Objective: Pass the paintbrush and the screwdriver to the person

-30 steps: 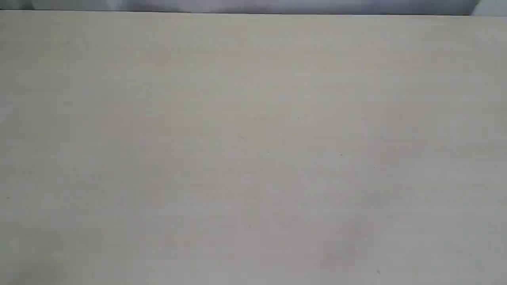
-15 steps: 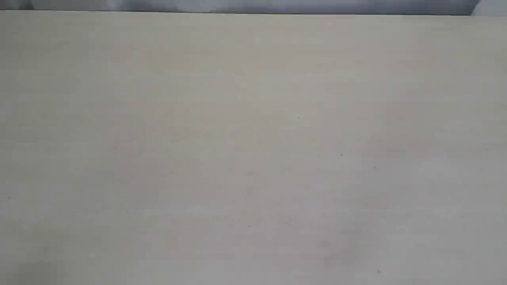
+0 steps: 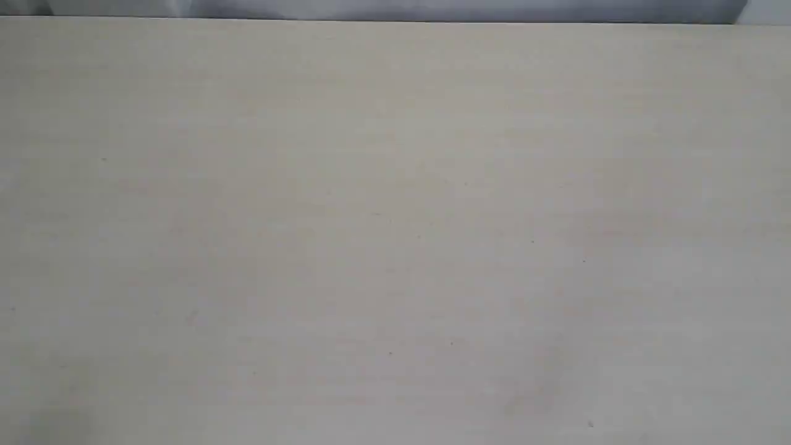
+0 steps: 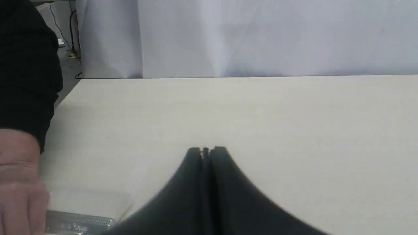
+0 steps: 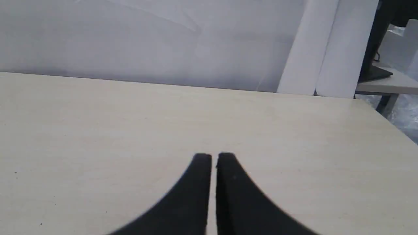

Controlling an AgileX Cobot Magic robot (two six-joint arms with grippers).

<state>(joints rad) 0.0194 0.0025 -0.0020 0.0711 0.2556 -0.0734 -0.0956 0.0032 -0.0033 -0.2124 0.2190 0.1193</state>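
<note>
In the left wrist view my left gripper (image 4: 205, 150) is shut and empty, well above the table. Off to its side lies the paintbrush (image 4: 80, 223), of which only the silver ferrule and blurred pale bristles show. The person (image 4: 19, 182), a bare hand below a black sleeve, rests at the ferrule and hides the handle. I cannot tell whether the hand grips the brush. My right gripper (image 5: 214, 156) is also shut with nothing in it above bare tabletop. The screwdriver is out of view. The exterior view shows neither gripper nor tool.
The pale wooden table (image 3: 395, 185) fills the exterior view, its far edge against a white backdrop (image 4: 261, 36). A second table (image 5: 382, 83) stands beyond the table's corner in the right wrist view. Cables (image 4: 70, 36) lie on the floor past the other corner.
</note>
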